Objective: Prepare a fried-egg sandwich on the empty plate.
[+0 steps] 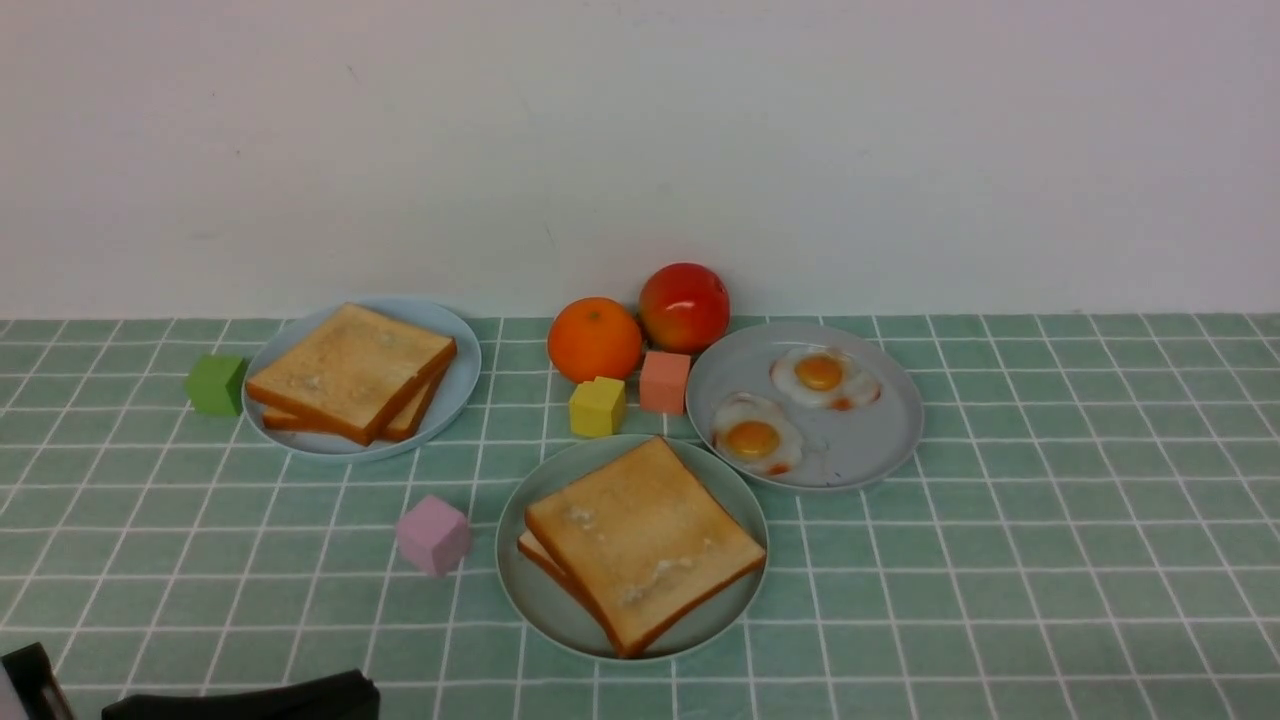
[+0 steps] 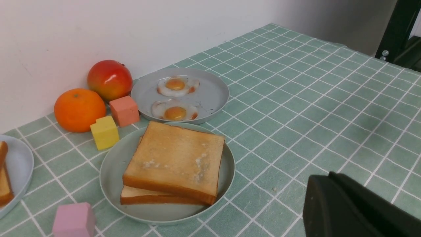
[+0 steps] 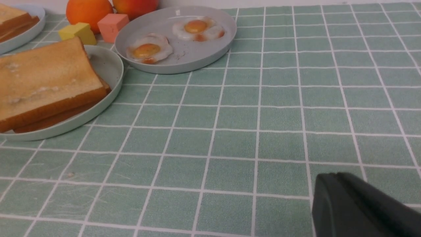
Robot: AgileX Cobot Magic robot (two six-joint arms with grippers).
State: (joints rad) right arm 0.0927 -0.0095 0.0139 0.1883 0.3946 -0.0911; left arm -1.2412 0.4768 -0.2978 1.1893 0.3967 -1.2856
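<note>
Front view: mint-green plate (image 1: 540,600) sits near-centre on the green checked tablecloth (image 1: 1050,520), carrying the sandwich (image 1: 640,545), two toast slices stacked, the top one skewed so a corner of the lower one shows on the left. No egg is visible between the slices from any camera, so I can't tell what's inside. Grey-blue plate (image 1: 870,440) is just behind and to the right, its rim close to the mint plate's, with two fried eggs (image 1: 757,437) side by side on it. Light-blue plate (image 1: 455,385) back left holds two more toast slices (image 1: 350,372), stacked. Orange (image 1: 594,340) and red apple-like fruit (image 1: 684,307) are against the wall, touching each other. Yellow block (image 1: 597,406) and salmon block (image 1: 664,382) sit in front of the fruit, between the plates. Green block (image 1: 215,384) is just left of the light-blue plate, and pink block (image 1: 432,535) just left of the mint plate. Left gripper (image 2: 355,210) shows only as a dark edge low in its wrist view, over bare cloth right of the sandwich plate; jaws pressed together, holding nothing. Right gripper (image 3: 361,207) is the same: dark edge over bare cloth, well apart from the plates, jaws together and empty.
</note>
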